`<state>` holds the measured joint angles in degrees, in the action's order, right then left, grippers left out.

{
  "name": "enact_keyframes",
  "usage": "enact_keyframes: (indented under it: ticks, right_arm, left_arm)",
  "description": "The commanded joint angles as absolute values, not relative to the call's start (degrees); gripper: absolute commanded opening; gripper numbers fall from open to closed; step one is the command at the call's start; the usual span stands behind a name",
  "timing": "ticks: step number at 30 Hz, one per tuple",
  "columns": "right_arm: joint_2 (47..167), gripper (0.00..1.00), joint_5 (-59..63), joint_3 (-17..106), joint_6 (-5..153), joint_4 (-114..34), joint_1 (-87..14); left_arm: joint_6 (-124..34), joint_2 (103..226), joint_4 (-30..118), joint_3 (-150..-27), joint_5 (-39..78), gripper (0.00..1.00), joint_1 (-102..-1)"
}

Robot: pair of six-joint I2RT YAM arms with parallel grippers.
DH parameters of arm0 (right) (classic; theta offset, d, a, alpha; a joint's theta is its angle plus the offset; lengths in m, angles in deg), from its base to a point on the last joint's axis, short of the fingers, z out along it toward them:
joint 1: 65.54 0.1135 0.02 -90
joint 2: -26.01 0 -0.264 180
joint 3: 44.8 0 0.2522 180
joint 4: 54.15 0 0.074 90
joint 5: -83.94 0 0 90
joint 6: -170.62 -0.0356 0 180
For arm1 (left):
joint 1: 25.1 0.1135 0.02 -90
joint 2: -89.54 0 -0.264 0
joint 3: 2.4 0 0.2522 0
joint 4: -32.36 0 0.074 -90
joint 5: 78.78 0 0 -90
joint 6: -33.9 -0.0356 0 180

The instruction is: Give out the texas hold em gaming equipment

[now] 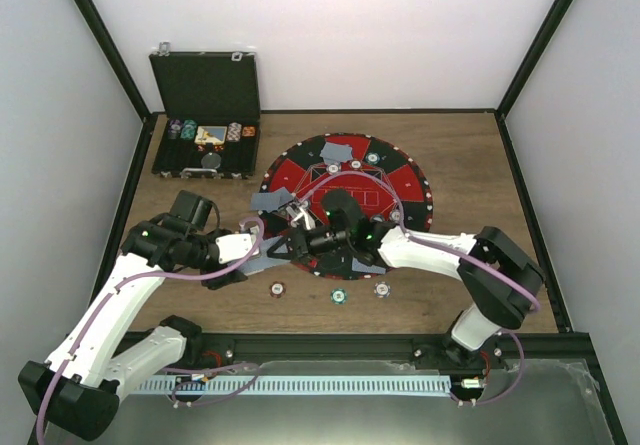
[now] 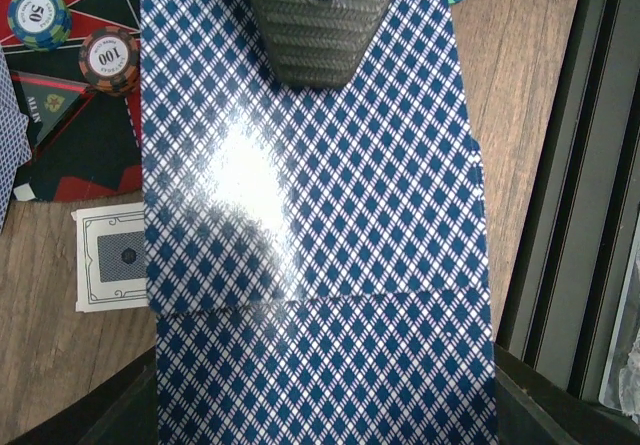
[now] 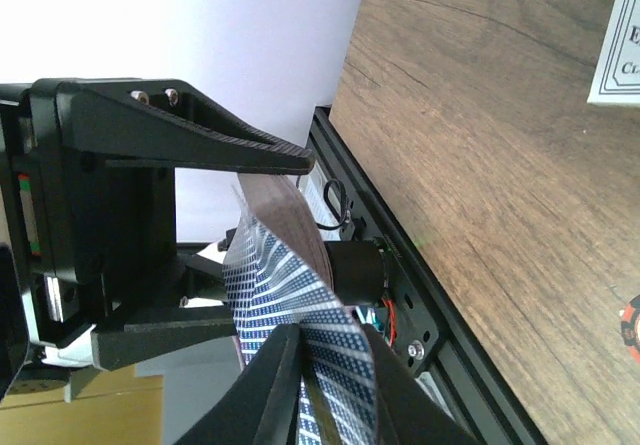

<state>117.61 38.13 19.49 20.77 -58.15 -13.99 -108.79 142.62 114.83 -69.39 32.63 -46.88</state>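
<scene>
**Deck presented for dealing, at the mat's near rim**

You have the stack of blue-and-white diamond-backed playing cards (image 2: 320,225) clenched flat in the jaws of the left gripper (image 2: 318,65), backs up, apparently so that a single card can be drawn off. The jaws of the right gripper (image 3: 270,240) stand apart on either side of the cards' free edge, not yet pinching. Below lie the round red-and-black felt mat (image 1: 400,180), three striped poker chips (image 1: 339,295) and the wooden counter (image 1: 450,285).
</scene>
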Motion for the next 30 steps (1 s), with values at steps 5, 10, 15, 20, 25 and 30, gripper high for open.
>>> enact_keyframes:
  ticks: [5, 10, 15, 20, 25, 30]
  right_arm:
    - [113.18, 0.07, 34.91, 19.89, 24.56, -48.9, -16.32]
    - [107.38, 0.01, 35.94, 15.25, 25.85, -46.06, -21.66]
    - [99.35, 0.01, 37.75, 8.1, 28.81, -40.84, -30.94]
    - [94.94, 0.01, 37.42, 3.34, 34.66, -32.06, -39.56]
    - [95.32, 0.01, 33.07, 0.98, 38.1, -26.32, -42.62]
    - [97.23, 0.03, 29.35, 0.38, 39.2, -24.54, -42.64]
  left_arm:
    - [-109.15, 142.19, 113.68, -71.03, 34.52, 0.07, -46.76]
    - [-109.15, 142.28, 113.6, -71.0, 34.42, 0.07, -46.68]
    - [-109.34, 142.23, 113.51, -70.61, 34.14, 0.07, -46.79]
    - [-109.3, 142.44, 113.27, -70.65, 34.41, 0.07, -46.75]
    - [-109.2, 142.8, 113.17, -70.57, 34.6, 0.07, -46.78]
    - [-109.23, 142.56, 113.36, -70.66, 34.38, 0.07, -46.72]
